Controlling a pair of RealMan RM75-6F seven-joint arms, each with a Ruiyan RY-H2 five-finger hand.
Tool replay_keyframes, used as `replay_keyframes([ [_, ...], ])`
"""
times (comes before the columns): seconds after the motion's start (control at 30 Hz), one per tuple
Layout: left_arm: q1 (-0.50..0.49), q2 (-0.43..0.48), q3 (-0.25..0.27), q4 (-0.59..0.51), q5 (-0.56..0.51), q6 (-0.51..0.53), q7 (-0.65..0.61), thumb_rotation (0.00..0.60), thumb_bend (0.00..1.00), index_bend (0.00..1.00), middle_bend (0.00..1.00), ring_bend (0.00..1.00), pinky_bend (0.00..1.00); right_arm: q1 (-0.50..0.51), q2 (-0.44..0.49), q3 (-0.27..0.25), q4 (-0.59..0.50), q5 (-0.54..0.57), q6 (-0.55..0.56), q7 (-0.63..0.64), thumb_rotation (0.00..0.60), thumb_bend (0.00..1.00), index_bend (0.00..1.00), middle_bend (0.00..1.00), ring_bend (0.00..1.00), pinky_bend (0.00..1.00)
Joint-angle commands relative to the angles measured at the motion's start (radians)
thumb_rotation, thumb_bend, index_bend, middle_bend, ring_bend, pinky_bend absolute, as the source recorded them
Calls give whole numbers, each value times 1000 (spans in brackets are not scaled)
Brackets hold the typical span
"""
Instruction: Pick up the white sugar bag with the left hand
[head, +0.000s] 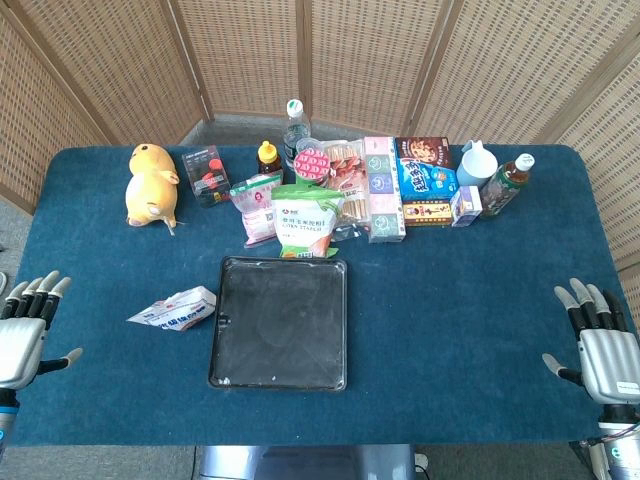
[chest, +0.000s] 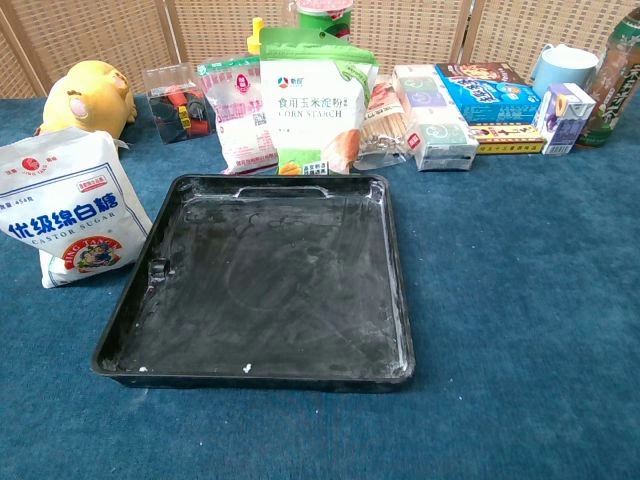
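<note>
Black tray (head: 280, 322) sits near the desk's front edge, left of centre; I see nothing in it beyond pale smears and a few white specks on its floor. Blue cloth covers the desk (head: 470, 300).

Along the back edge stands a row of goods: corn starch pouch (head: 307, 222) upright just behind the tray's far rim, pink packet (head: 257, 207) beside it on the left, bottle (head: 295, 128) behind, boxes (head: 384, 188) to the right, and a tea bottle (head: 508, 183) at the right end. Yellow plush toy (head: 151, 185) lies toward the back left corner.

Sugar bag (head: 176, 308) stands upright on the desk just beside the tray's left rim, touching nothing that I can make out. In chest view the bag (chest: 72, 218) shows its printed face, label "castor sugar".

Left hand (head: 27, 330) is at the desk's left edge, fingers straight and apart, holding nothing; it is well apart from the bag, which lies to its right. Right hand (head: 600, 345) is at the right edge, fingers likewise spread, holding nothing.
</note>
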Motion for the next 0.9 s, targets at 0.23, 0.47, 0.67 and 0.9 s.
replay_keyframes([
  [0.23, -13, -7, 2, 17, -9, -30, -46, 600, 17, 0, 0, 0, 0, 1, -2, -4, -3, -1, -4, -4, 600, 0, 104, 12, 6, 0],
  [0.47, -44, -29, 8, 64, -12, -106, -174, 600, 16, 0, 0, 0, 0, 0, -3, -12, -12, -14, -4, -5, 600, 1, 104, 11, 6, 0],
  [0.67, -90, -122, 5, 197, -17, -195, -324, 600, 8, 0, 0, 0, 0, 4, -3, -16, -15, -16, -14, -9, 600, 0, 111, 12, 6, 0],
  [0.9, -127, -266, 4, 360, 49, -186, -548, 600, 4, 0, 0, 0, 0, 5, 6, -13, -18, -12, -18, 12, 600, 0, 111, 12, 6, 0],
])
